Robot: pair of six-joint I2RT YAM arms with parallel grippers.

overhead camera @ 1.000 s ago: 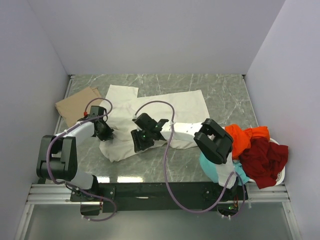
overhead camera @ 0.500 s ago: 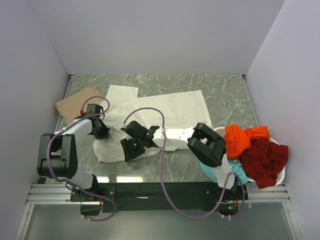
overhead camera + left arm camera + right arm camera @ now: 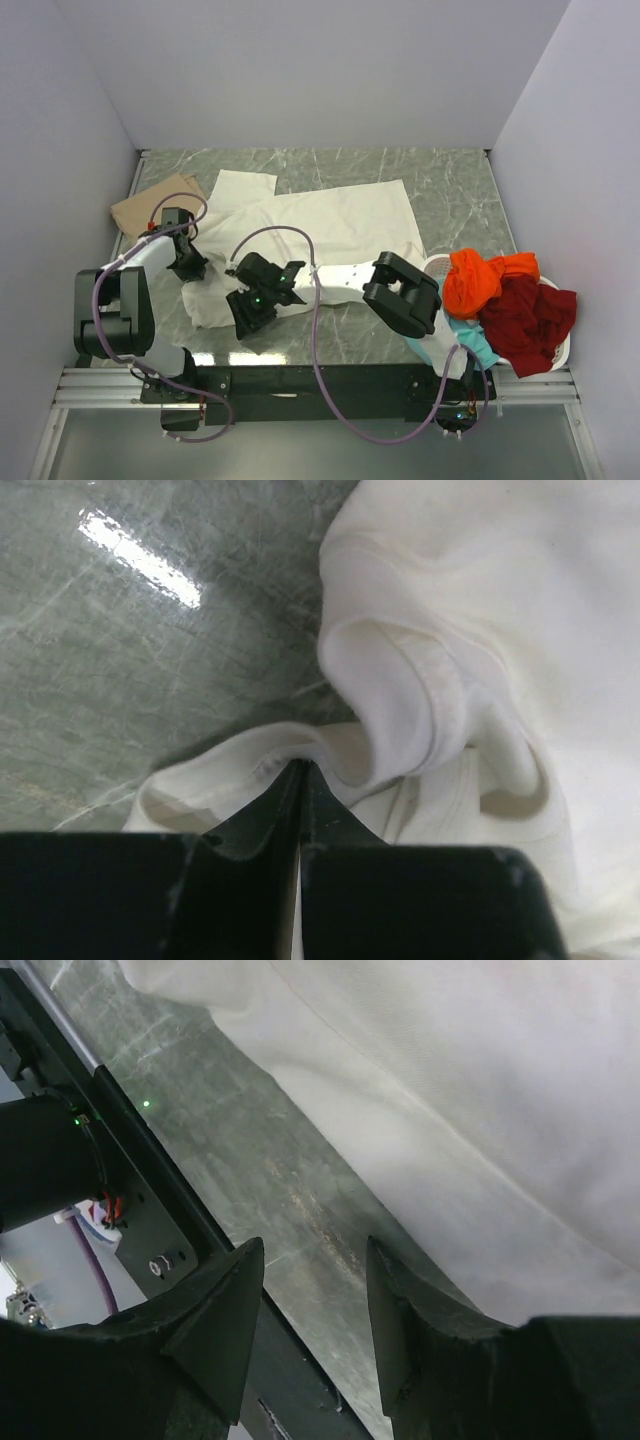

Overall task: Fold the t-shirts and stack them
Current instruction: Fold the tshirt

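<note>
Between the pressed-together fingers of our left claw (image 3: 300,785), a bunched fold of the cream shirt (image 3: 480,630), our right claw (image 3: 313,1260) about half open above the table (image 3: 250,1170), shirt edge just ahead.

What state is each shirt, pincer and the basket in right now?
left pincer: shut on cream-white t-shirt
right pincer: open, empty
cream-white t-shirt: spread out, near-left edge bunched
tan t-shirt: lying flat, far left
orange t-shirt: crumpled in basket
dark red t-shirt: crumpled in basket
teal t-shirt: crumpled at basket's near side
basket: holding shirts
</note>
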